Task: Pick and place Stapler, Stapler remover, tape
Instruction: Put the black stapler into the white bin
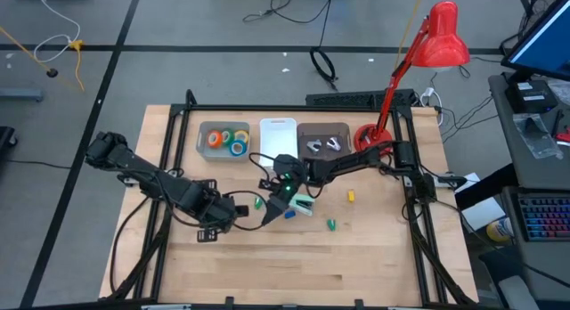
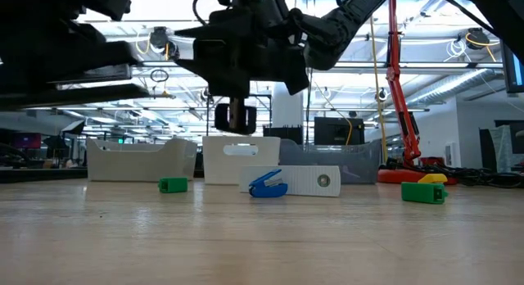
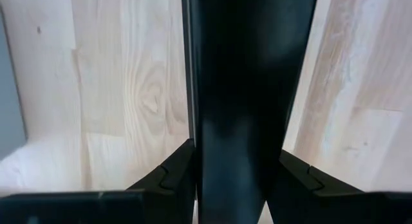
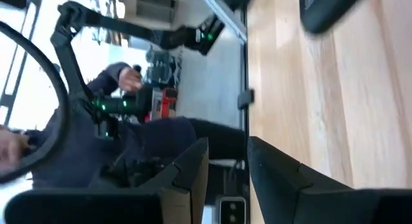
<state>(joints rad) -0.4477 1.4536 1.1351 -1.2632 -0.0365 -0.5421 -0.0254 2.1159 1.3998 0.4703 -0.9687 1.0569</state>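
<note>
The tape rolls (image 1: 228,140), yellow, orange-red, green and blue, lie in the grey left bin. A white stapler (image 1: 304,203) lies flat on the table with a blue stapler remover (image 1: 290,213) against it; both also show in the low view, the stapler (image 2: 304,180) and the remover (image 2: 268,185). My right gripper (image 1: 283,194) hovers just beside and above them, turned on its side, narrowly open (image 4: 228,153) and empty. My left gripper (image 1: 219,224) is well above the table's left middle, shut on a long black thing (image 3: 238,89), which looks like a black stapler. My left gripper pinches the long black thing (image 3: 235,166) between its two fingers (image 3: 175,176), which lie across it. The thing runs straight ahead between them over the wood. Which part of it they hold cannot be seen.
The white middle bin (image 1: 278,125) and the dark right bin (image 1: 343,130), with metal removers (image 1: 322,145) in it, stand along the far edge. Small solid bits lie about: green (image 1: 258,203), yellow (image 1: 350,195), green (image 1: 331,224). A red lamp (image 1: 441,38) stands far right. A person (image 4: 116,127) shows beyond the table.
</note>
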